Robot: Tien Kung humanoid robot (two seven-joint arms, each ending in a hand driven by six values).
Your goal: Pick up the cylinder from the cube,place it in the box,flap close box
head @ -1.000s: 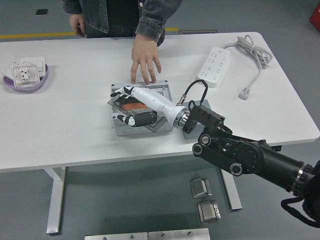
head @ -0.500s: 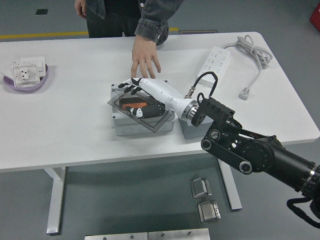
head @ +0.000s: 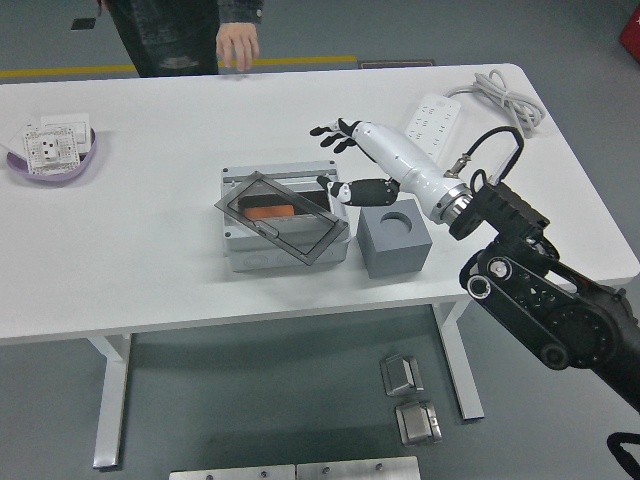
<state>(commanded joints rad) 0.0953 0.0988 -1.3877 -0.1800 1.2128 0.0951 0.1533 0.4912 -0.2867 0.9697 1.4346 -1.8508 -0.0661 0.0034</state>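
The orange cylinder (head: 266,211) is sitting inside the grey box (head: 284,232) at frame center under its crooked transparent lid (head: 281,218), so the right hand (head: 350,160) hovers empty with fingers spread above the cube (head: 394,241), probably clearing out.

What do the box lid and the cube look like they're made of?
The lid looks like smoky, see-through plastic: the orange cylinder inside the box shows through it, and its surface has a slight sheen. The cube looks like matte grey plastic or painted metal, an even dull grey with a round hole on top; the view cannot settle which.
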